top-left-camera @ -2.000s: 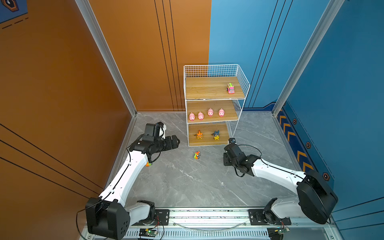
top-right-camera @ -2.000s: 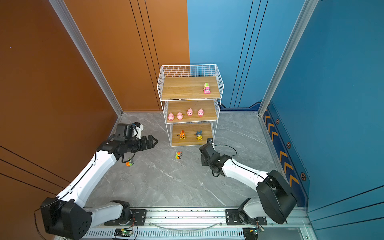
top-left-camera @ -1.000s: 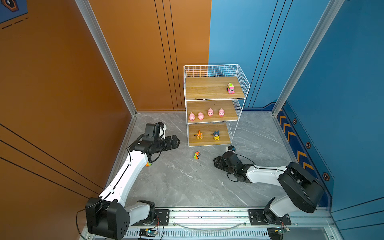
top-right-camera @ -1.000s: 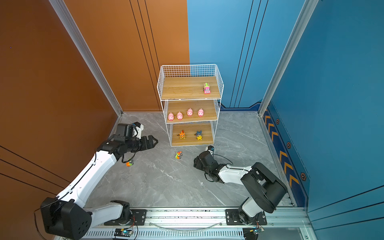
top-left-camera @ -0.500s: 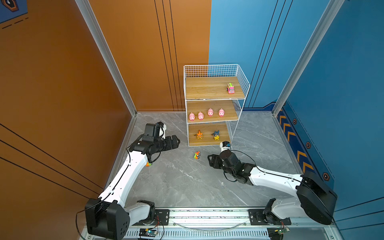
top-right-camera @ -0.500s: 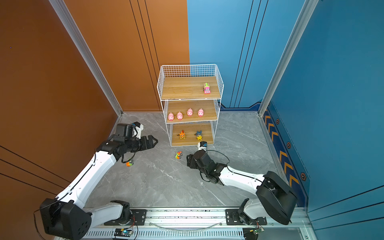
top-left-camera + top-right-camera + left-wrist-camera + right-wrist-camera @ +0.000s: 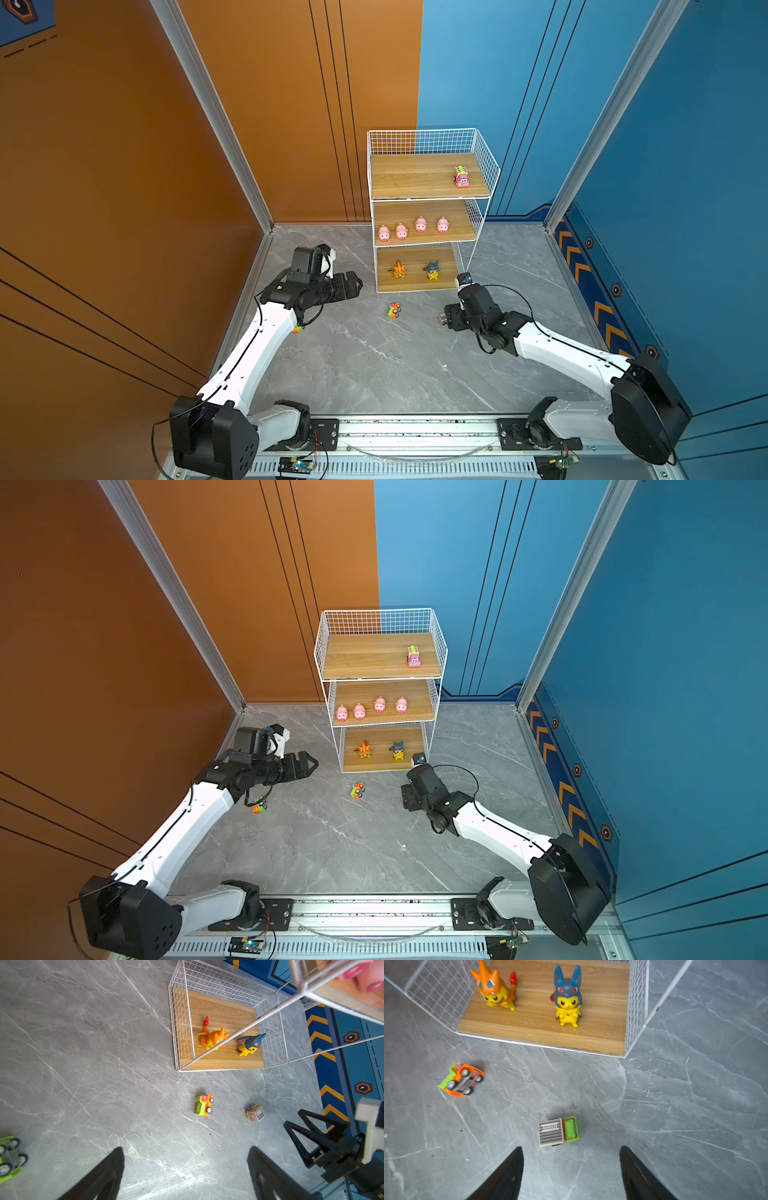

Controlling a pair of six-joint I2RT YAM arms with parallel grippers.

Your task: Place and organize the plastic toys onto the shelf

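Right pincer [image 7: 571,1149] wide, holding nothing; green-cab truck [image 7: 559,1131] on surface [image 7: 675,1105] just ahead of tips. Orange car [image 7: 462,1080] tipped over nearby, before shelf [image 7: 407,178]. Pigs [image 7: 420,224] middle tier, pink car [image 7: 460,178] top, two figures [image 7: 568,997] bottom. Left pincer [image 7: 186,1149] wide.

arms [image 7: 266,345] white | joints [image 7: 648,403] black | left hand [image 7: 186,1148] black | right hand [image 7: 571,1148] black

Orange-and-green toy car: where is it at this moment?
In both top views the orange-and-green toy car lies on its side on the grey floor, just in front of the bottom board of the shelf, left of the green-cabbed truck.
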